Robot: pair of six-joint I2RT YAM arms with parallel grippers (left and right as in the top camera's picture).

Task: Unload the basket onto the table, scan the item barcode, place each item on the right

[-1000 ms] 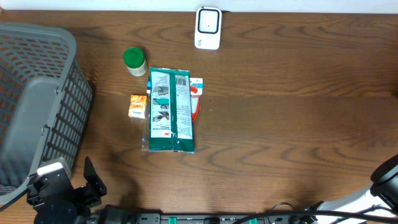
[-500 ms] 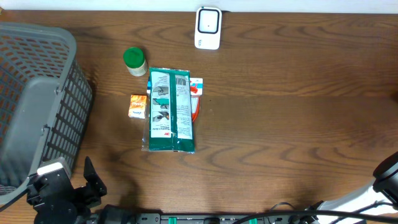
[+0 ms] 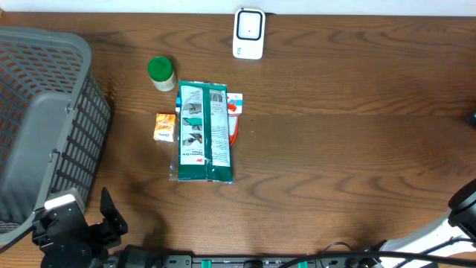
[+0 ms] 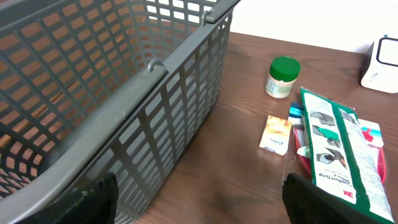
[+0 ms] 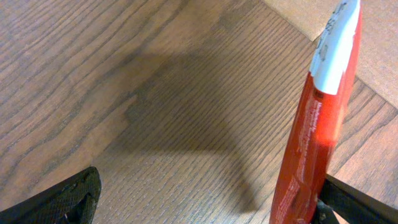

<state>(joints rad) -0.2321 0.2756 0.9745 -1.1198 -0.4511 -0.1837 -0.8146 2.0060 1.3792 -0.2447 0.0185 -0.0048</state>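
Item: red-and-white tube [image 5: 318, 118], seen upright against one finger of the right gripper [image 5: 208, 196], jaws spread, unclamped, by the middle of the right edge of the tabletop [image 3: 335, 149]. Scanner [image 3: 248, 33] stood at far edge, well apart. Left gripper [image 4: 199, 196] spread, empty. Scan judged not yet done.

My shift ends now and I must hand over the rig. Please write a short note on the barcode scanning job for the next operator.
Left end effector: open, empty, beside the basket.
Right end effector: jaws wide apart. A red-and-white packet is at one finger; contact unclear.
Scanner: at the far table edge, nothing near it.
Green package: mid-table, lying over a red item, with a green-lid jar and an orange sachet beside it.
Done: no scan is evident.
Left: bring an item's barcode to the scanner.
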